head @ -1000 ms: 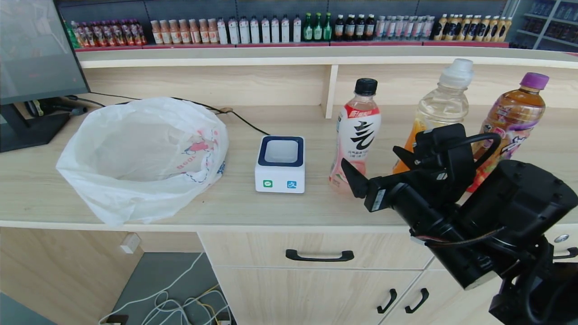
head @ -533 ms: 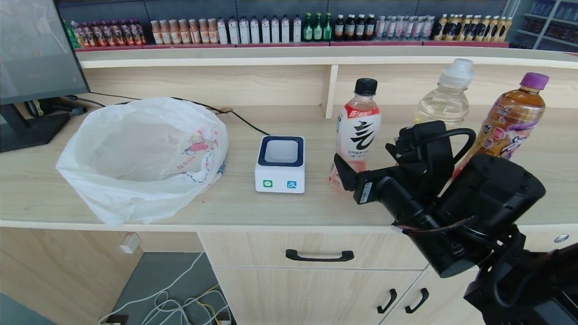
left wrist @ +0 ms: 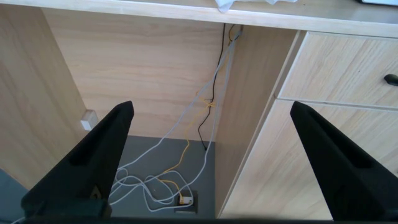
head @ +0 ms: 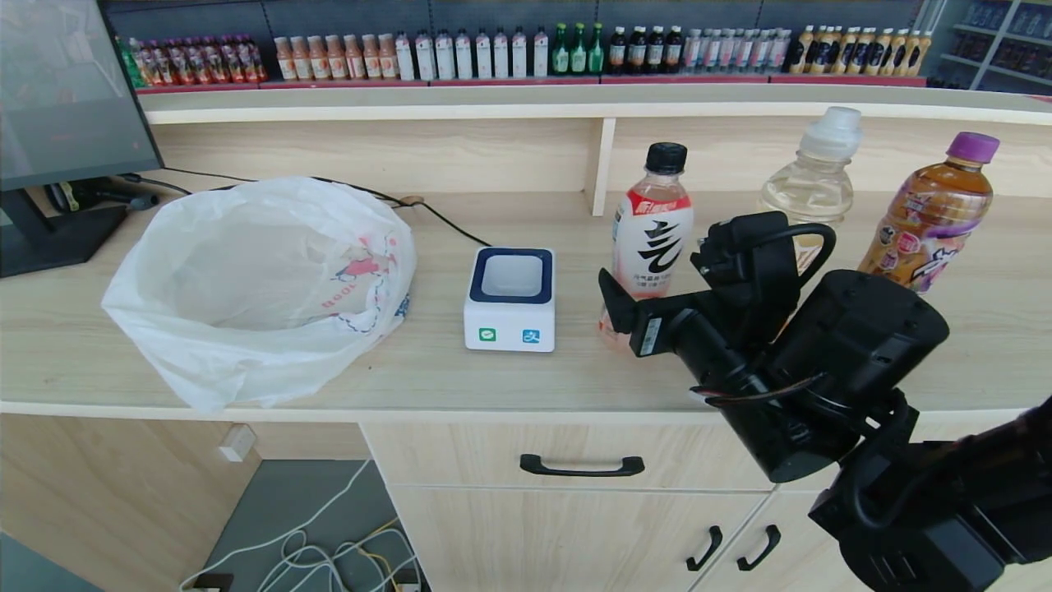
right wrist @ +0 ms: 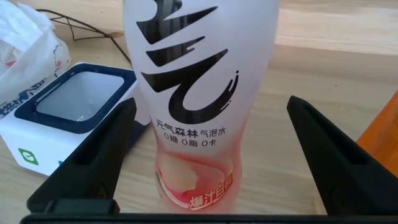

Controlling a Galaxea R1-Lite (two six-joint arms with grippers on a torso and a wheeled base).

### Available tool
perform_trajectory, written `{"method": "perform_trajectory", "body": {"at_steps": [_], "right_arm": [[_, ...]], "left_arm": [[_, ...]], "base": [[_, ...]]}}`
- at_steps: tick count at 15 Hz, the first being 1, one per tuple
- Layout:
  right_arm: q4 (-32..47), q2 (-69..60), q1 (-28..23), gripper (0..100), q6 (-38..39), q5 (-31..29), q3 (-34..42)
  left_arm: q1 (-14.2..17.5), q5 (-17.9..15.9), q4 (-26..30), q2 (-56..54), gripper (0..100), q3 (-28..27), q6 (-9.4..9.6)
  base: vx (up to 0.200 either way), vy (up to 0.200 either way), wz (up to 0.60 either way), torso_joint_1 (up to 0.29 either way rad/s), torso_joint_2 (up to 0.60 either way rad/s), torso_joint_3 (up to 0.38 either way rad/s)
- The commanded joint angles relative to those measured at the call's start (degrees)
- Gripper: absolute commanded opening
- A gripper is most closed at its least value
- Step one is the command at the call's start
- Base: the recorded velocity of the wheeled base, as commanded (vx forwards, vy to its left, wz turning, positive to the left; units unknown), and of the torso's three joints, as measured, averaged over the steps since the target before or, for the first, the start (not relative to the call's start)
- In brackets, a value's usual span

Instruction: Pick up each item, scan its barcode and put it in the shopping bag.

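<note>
The pink bottle [head: 653,234] is standing upright on the counter [head: 509,374], its black cap on. The right gripper [right wrist: 210,102] is sitting at its five o'clock with fingers spread wide, framing the bottle's lower body and not touching it. The scanner [head: 509,300] is resting at the bottle's nine o'clock, and the shopping bag [head: 263,288] is gaping open beyond it. At three o'clock the clear bottle [head: 814,185] and the amber bottle [head: 929,218] are standing. The left gripper [left wrist: 209,106] is hanging spread level with the counter edge, over the floor cables [left wrist: 168,180].
</note>
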Motion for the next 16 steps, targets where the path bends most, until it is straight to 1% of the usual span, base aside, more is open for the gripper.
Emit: {"method": "perform_trajectory", "body": {"at_steps": [1, 16], "right_arm": [[-0.1, 0.8, 0.0, 100, -0.1, 0.0, -1.1], [-0.9, 5.4, 0.1, 100, -0.4, -0.5, -5.6]], "left_arm": [[0.0, 0.0, 0.0, 0.0, 100, 0.0, 0.07], [0.0, 0.0, 0.0, 0.0, 100, 0.0, -0.02]], "base": [[0.000, 0.000, 0.00, 0.000, 0.00, 0.000], [0.000, 0.000, 0.00, 0.000, 0.00, 0.000]]}}
